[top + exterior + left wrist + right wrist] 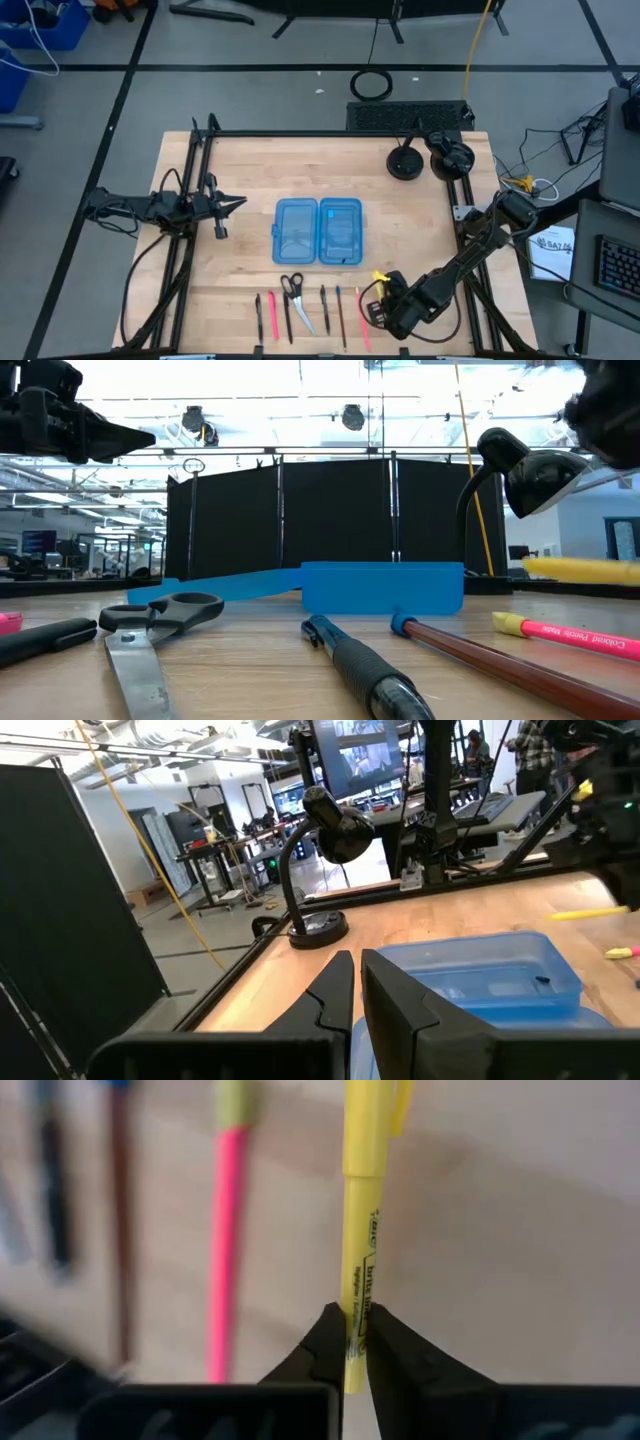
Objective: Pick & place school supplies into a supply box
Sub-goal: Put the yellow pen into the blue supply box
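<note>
Your right gripper [348, 1348] is pinched on the yellow highlighter [364, 1220], both fingers pressed against its barrel near one end. From above, that gripper [385, 292] sits at the near right of the table [410, 225], with the highlighter [380, 276] poking out toward the box. In the low view the highlighter [580, 569] hangs level, off the wood, at the right.

Just left of your grip lies the row of supplies along the near edge: a pink pencil [226, 1230] closest, then a brown pencil [490, 665], a dark pen [365, 665], the scissors [295, 298], and further pens toward the left, one pink [271, 314] and two dark [258, 316].

Beyond the row, mid-table, the blue box [318, 232] lies open, its two halves flat and side by side.

Your left gripper [228, 203] waits at the left of the table, raised, fingers [335, 988] pressed nearly together and holding nothing, pointing at the box [490, 970].

A black lamp [405, 162] stands at the far right.
</note>
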